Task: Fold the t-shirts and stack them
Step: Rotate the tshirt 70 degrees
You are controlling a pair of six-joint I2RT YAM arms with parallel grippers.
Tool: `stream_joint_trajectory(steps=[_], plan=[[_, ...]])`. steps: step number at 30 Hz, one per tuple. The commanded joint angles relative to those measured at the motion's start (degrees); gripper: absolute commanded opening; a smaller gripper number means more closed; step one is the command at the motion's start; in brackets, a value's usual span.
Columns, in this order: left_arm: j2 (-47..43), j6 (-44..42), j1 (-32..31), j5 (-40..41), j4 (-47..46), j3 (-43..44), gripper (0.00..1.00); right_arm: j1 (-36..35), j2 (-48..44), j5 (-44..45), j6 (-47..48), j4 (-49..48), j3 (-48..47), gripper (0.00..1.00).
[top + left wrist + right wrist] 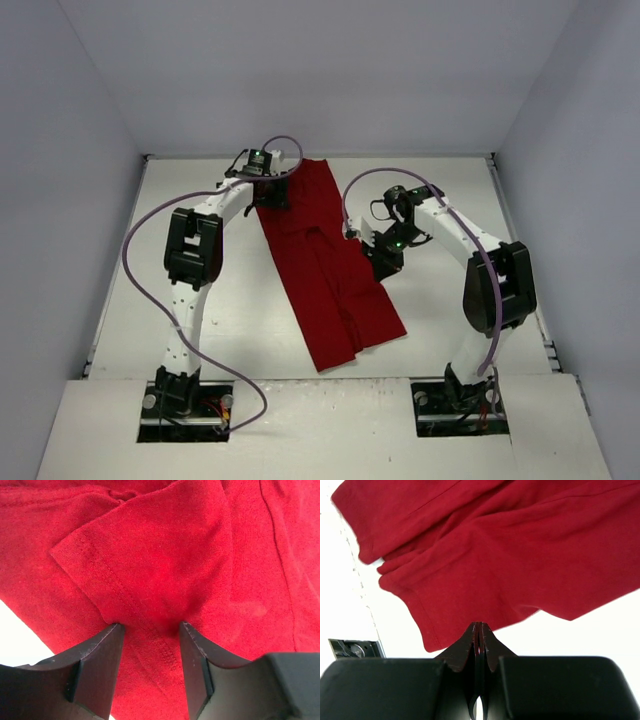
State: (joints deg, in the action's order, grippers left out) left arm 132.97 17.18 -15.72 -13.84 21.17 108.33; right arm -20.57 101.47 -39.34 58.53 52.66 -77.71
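Observation:
The dark red t-shirt (330,270) lies flat as a long folded strip, running diagonally from the far middle of the table toward the near middle. My left gripper (272,195) is down on the strip's far left edge. In the left wrist view its fingers (102,655) stand apart and press into the t-shirt (165,555), with a stitched sleeve hem between them. My right gripper (378,264) sits at the strip's right edge, halfway along. Its tips (478,624) are shut at the hem of the t-shirt (495,545), and no cloth shows between them.
The white table (200,330) is boxed in by grey walls on three sides. Purple cables loop off both arms. A small metal fitting (355,649) shows at the table's edge in the right wrist view.

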Motion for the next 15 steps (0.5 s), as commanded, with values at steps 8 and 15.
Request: stream_joint_trajectory(steps=[8, 15], plan=[[-27.82, -22.88, -5.08, -18.24, 1.80, -14.56, 0.46, 6.81, -3.21, -7.46, -1.14, 1.56, -0.60, 0.00], [-44.34, -43.86, -21.66, -25.40, 21.19, -30.23, 0.46, 12.24, -1.44, -9.26, -2.36, 1.57, -0.93, 0.00]])
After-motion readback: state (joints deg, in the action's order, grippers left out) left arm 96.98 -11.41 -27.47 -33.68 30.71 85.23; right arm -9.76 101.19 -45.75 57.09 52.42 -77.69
